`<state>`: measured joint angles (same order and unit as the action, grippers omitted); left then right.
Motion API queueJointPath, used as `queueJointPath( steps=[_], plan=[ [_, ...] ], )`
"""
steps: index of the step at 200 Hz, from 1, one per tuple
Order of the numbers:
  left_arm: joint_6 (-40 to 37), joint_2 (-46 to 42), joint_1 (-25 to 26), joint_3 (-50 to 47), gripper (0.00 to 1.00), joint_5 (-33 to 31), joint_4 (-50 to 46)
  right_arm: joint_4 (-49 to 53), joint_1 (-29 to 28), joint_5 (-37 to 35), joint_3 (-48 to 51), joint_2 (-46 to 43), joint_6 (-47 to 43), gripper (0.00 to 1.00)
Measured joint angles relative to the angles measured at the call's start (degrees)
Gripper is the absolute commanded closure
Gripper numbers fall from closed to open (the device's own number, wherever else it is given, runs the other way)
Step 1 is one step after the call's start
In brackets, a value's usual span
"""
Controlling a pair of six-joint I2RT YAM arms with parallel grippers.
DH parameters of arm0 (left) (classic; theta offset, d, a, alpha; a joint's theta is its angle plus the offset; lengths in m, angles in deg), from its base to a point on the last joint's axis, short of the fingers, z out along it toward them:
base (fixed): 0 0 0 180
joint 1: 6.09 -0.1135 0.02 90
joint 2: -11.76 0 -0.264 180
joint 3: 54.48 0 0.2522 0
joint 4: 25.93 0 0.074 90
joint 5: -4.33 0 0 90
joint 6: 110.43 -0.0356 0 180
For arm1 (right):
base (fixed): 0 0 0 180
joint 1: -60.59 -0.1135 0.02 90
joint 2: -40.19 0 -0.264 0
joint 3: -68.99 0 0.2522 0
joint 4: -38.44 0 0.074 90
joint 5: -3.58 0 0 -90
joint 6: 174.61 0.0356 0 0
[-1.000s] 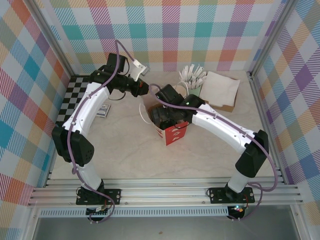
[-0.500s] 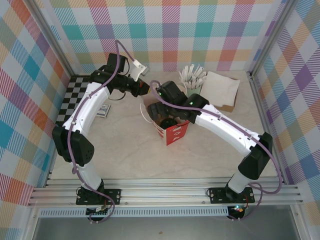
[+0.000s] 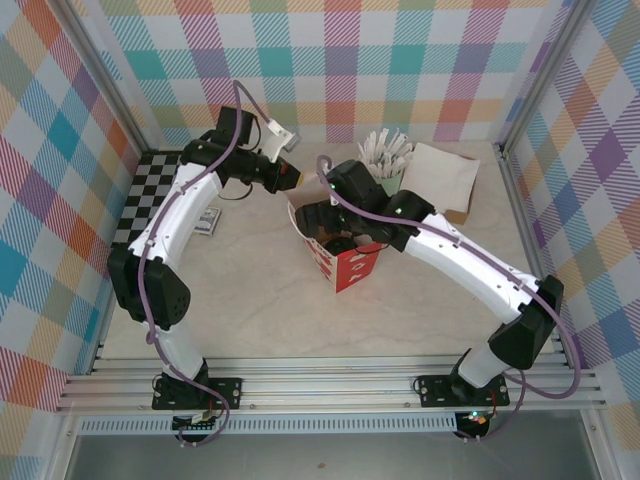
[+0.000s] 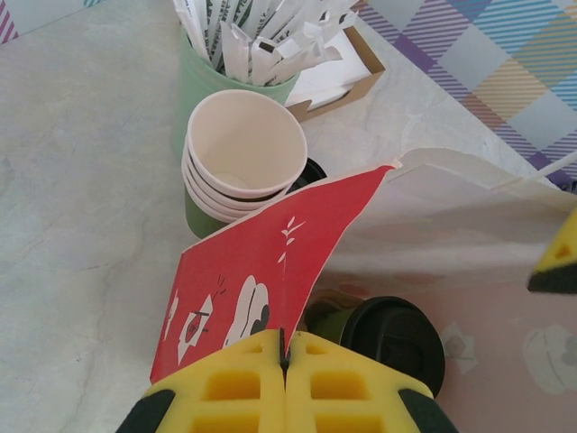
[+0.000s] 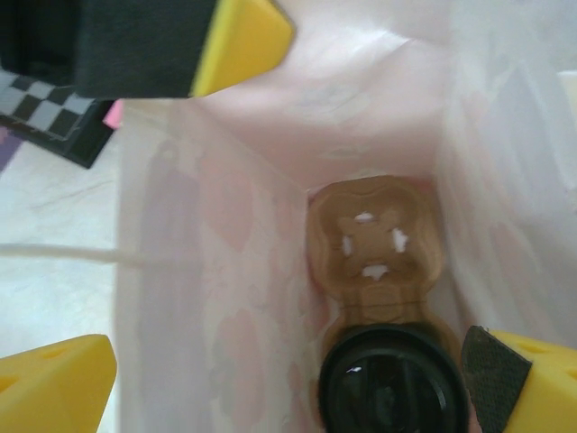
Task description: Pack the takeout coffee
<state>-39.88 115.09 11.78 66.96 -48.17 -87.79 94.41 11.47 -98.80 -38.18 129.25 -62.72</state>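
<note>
Takeout coffee (image 5: 392,383), lower centre inside the paper bag (image 4: 261,280); judged light and crushable, best gripped round its wall. Bag edge is pinched by left jaws; right jaws are spread wide, empty

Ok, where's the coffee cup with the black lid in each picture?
Top view: the coffee cup sits just under the right gripper, inside the bag.
Left wrist: the coffee cup sits lower right, inside the bag.
Right wrist: the coffee cup sits bottom middle, deep in the bag.
Shared landmark: the bag.
</note>
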Motion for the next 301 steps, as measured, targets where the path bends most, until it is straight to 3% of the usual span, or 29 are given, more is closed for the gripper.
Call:
queueJointPath(
  steps=[112, 144, 197, 235, 257, 278, 301],
  plan=[
    [4.9, 0.3, 0.0, 0.1, 1.00, -4.3, 0.3, 21.2, 0.8, 13.2, -7.5, -1.3, 1.9, 0.00],
    [8.0, 0.3, 0.0, 0.1, 1.00, -7.7, 0.2, 27.4, 1.5, 10.4, -7.4, -4.5, 2.0, 0.00],
    [10.4, 0.3, 0.0, -0.7, 1.00, -10.3, 0.4, 26.3, 4.6, 0.4, -2.6, -10.9, 17.9, 0.00],
    [10.9, -0.2, 0.0, -1.2, 1.00, -10.6, 0.4, 23.5, 4.6, -2.4, -1.4, -6.8, 27.3, 0.01],
    [10.9, -0.3, 0.0, -1.2, 1.00, -10.6, 0.3, 24.4, 4.6, -4.1, -4.6, -1.4, 31.5, 0.09],
    [10.9, -0.5, 0.0, -1.6, 1.00, -10.6, 0.2, 24.2, 4.6, -4.6, -5.4, 1.3, 34.3, 0.38],
    [11.8, -0.7, 0.0, -1.8, 1.00, -11.2, 0.2, 24.2, 4.6, -4.7, -5.3, 1.9, 36.0, 0.56]
  ],
)
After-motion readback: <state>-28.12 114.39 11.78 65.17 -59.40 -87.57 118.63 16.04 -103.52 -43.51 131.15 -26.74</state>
